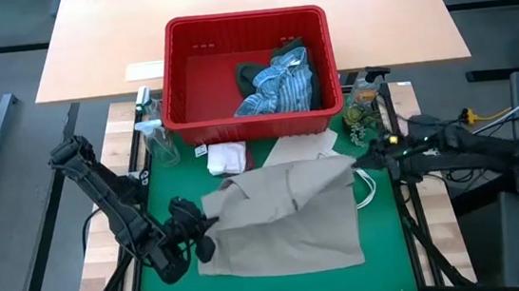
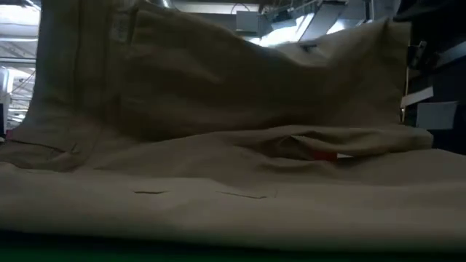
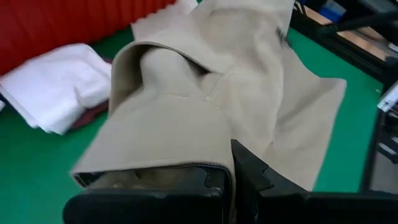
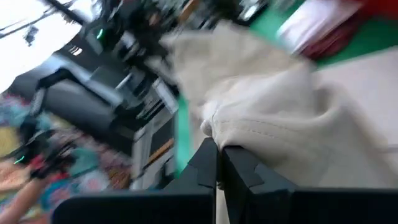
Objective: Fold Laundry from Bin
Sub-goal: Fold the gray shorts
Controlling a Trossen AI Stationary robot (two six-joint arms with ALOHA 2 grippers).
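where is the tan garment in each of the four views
high view: tan garment spread on the green mat, in front of the bin.
low view: fills nearly the whole picture.
left wrist view: centre, running ahead from the left gripper.
right wrist view: centre-right, pinched by the right gripper.
Shared landmark: the green mat.

Shirt [image 1: 280, 84] in bin [image 1: 183, 95]
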